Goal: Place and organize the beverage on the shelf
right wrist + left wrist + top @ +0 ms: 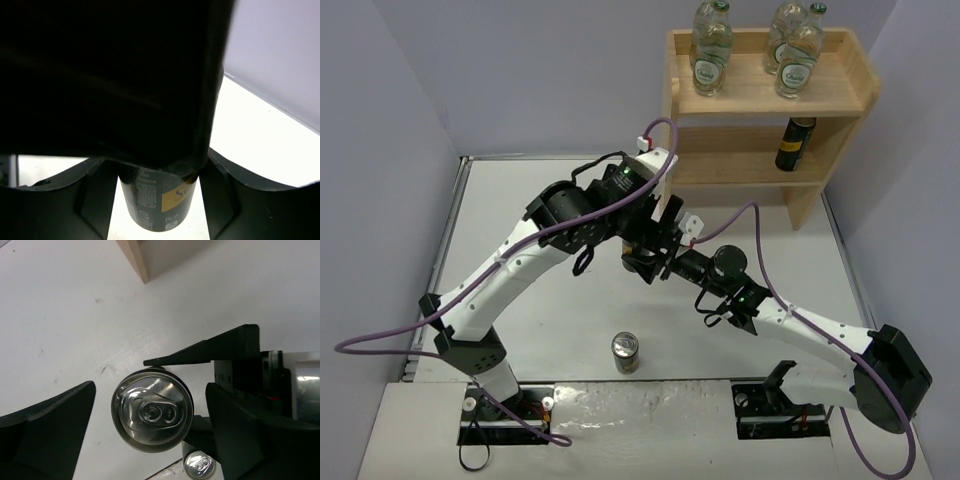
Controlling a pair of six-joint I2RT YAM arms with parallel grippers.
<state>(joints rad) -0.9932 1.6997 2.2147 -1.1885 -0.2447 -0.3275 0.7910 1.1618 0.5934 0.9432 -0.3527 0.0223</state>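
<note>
The wooden shelf (860, 90) stands at the far right. Several clear bottles (710, 62) are on its top tier and one dark can (795, 143) is on the lower tier. A second can (625, 352) stands alone on the table near the front. The third can (152, 412) is mid-table, hidden in the top view under the grippers. My right gripper (157, 172) is shut on its dark body (155, 205) from the side. My left gripper (150, 390) hangs wide open over its silver top, fingers (45, 435) apart from it. I cannot tell whether this can rests on the table.
The shelf's left side panel foot (135, 257) stands just beyond the grippers. Both arms meet at mid-table (658, 260), with purple cables (760, 260) looping over them. The white table has raised edges and grey walls on the left, back and right.
</note>
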